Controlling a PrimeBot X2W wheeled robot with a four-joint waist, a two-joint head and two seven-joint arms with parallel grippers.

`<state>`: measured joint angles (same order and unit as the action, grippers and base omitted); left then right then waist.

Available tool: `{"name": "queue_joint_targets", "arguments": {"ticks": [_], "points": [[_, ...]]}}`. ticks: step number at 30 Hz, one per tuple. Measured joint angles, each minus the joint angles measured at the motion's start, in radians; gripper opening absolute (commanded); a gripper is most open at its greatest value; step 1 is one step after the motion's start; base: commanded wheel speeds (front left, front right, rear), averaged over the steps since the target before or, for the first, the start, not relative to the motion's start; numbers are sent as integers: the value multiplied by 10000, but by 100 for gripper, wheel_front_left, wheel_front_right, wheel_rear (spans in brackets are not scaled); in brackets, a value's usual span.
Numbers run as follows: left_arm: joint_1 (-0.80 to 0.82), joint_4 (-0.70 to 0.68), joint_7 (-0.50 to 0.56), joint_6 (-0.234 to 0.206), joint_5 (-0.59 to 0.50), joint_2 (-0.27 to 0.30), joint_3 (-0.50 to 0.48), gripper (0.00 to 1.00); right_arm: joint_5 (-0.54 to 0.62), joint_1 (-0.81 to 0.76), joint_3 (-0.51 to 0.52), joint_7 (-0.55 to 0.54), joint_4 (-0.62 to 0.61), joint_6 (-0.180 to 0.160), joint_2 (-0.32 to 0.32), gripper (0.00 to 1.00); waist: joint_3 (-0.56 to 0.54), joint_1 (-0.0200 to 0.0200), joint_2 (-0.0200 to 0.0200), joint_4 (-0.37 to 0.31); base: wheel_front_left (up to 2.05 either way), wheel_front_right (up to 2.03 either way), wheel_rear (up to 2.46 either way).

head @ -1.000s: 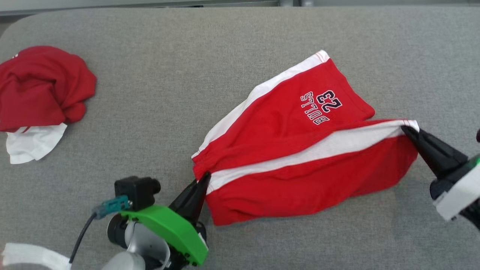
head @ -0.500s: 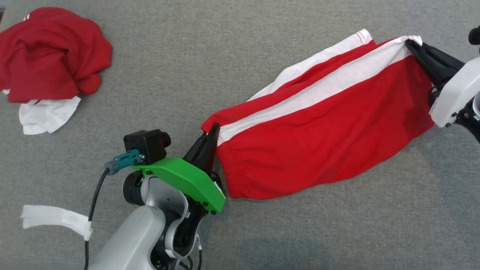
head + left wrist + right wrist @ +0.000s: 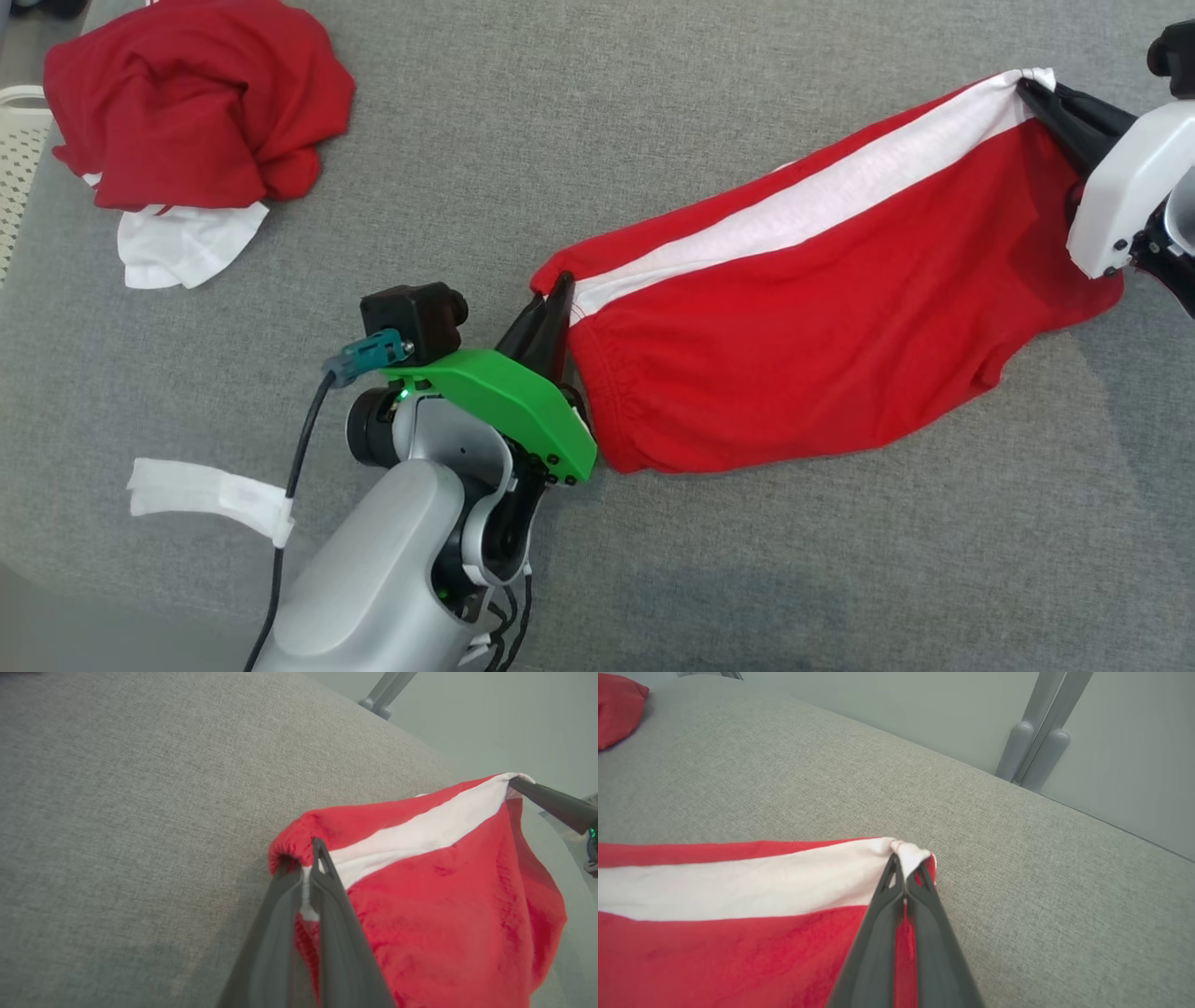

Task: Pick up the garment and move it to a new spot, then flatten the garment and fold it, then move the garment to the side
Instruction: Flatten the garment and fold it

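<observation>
The left gripper (image 3: 558, 291) was pinched tight on the 8 o'clock end of the red shorts (image 3: 822, 345). The right gripper (image 3: 1030, 90), fully closed, clamped their 2 o'clock corner.

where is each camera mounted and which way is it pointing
Head view: on the head, looking down at the grey surface, the shorts and a red pile; left gripper and right gripper show.
Left wrist view: on the left wrist, looking along that shut gripper at the shorts' gathered end; the right gripper's tip shows too.
Right wrist view: on the right wrist, looking along that shut gripper at the shorts' other end.
Shared: all show the white stripe.
</observation>
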<state>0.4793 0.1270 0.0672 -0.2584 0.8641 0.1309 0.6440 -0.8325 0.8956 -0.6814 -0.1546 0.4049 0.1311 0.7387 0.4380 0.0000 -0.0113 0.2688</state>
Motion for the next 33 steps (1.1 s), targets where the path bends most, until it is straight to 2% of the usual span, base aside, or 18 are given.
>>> {"name": "queue_joint_targets", "arguments": {"ticks": [6, 7, 8, 9, 10, 18, 24, 27, 33], "points": [[317, 587, -33, 107, -104, -194, 242, 0, 184, 510, -627, 173, 491, 0, 54, 0, 135, 0, 0, -62, 0, 0, 0], [362, 679, -88, 104, -190, -203, 263, 16, 261, 593, -702, 259, 577, 0, 44, 0, 140, 0, 0, -72, 0, 0, 0], [394, 748, -171, 71, -244, -213, 261, 40, 276, 664, -769, 293, 681, 0, 12, 35, 133, 0, 0, -80, 0, 0, 0], [423, 803, -178, 63, -265, -215, 253, 69, 274, 723, -830, 307, 784, 0, -42, 97, 119, 0, 0, -89, 0, 0, 0], [446, 861, -190, 59, -313, -207, 276, 100, 278, 755, -926, 284, 867, 0, -94, 100, 98, 0, 0, -102, 0, 0, 0], [302, 794, -343, -79, -654, 163, 477, 100, -84, 804, -1475, -142, 1053, 0, -194, 100, -368, 0, 0, -239, 0, 0, 0], [-477, 4, -945, -543, -1254, 685, 627, 100, -832, 695, -1542, -867, 675, 0, 81, 100, -897, 0, 0, -363, 0, 0, 0], [-895, -468, -1369, -830, -1735, 980, 761, 100, -1041, 500, -1567, -1651, 677, 0, 414, 100, -1112, 0, 0, -364, 0, 0, 0], [-1466, -1041, -2161, -1233, -2615, 1432, 1097, 100, -1141, 97, -1425, -2702, 938, 0, 708, 100, -1196, 0, 0, -23, 0, 0, 0]]}}
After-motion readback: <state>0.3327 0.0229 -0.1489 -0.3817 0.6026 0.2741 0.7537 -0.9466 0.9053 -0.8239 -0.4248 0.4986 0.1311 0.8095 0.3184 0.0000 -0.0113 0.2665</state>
